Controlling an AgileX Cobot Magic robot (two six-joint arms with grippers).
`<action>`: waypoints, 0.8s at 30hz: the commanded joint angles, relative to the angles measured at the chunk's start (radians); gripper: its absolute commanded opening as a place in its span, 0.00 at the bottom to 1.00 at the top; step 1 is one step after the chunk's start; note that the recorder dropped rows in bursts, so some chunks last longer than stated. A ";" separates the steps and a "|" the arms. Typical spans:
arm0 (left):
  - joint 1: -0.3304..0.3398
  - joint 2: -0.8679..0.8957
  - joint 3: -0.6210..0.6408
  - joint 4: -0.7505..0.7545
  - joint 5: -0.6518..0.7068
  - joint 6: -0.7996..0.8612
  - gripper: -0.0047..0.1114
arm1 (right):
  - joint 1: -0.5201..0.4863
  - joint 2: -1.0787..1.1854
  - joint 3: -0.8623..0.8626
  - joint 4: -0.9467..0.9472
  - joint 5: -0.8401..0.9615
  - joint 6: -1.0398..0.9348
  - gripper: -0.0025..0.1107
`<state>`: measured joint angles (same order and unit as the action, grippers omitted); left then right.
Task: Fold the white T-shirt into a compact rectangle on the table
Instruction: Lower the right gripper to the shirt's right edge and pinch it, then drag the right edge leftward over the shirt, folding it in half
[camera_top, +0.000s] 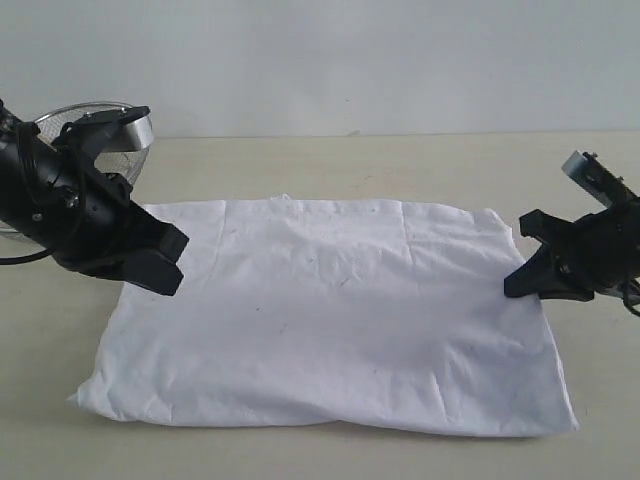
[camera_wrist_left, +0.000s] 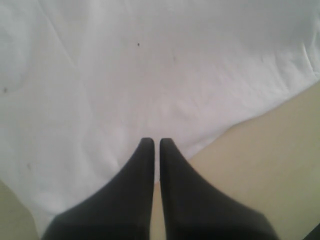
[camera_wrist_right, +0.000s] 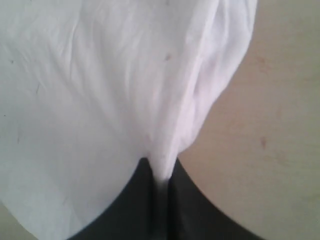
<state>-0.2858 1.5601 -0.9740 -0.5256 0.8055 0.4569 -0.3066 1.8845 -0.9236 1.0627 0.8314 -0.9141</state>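
White T-shirt (camera_top: 330, 320) lies flat in the middle of the table (camera_top: 400, 160), plain side up, as a wide and slightly wrinkled sheet. No sleeves, collar or print can be made out on it, and its edge at 6 o'clock casts a thin shadow.

In the exterior view, the left gripper (camera_top: 168, 262) is at about 10 o'clock of the shirt, over the cloth's edge. In the left wrist view its fingers (camera_wrist_left: 145, 165) stand almost together, with only a thin slit between them. The tips are over the border of the cloth, and no cloth is caught there.

The right gripper (camera_wrist_right: 160, 170) is at 3 o'clock of the shirt. In its wrist view the jaws are closed on a raised fold of the white cloth, which runs down between the two dark fingers. The picture is blurred there, so the exact tips are hard to see.

Behind the left arm, at 10 o'clock of the scene, stands a wire-mesh basket (camera_top: 60, 120). It is mostly hidden by the arm, and both arms are cut off by the picture's sides.
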 joint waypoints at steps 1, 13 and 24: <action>0.000 0.001 0.002 0.000 0.029 0.006 0.08 | -0.001 -0.032 -0.005 -0.037 0.006 0.031 0.02; 0.000 0.001 0.002 0.020 0.007 0.006 0.08 | 0.049 -0.104 -0.066 -0.047 0.076 0.101 0.02; 0.000 0.001 0.002 0.020 0.022 0.006 0.08 | 0.290 -0.104 -0.083 0.053 0.013 0.121 0.02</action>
<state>-0.2858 1.5601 -0.9740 -0.5088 0.8219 0.4569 -0.0686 1.7935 -0.9876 1.0830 0.8597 -0.8068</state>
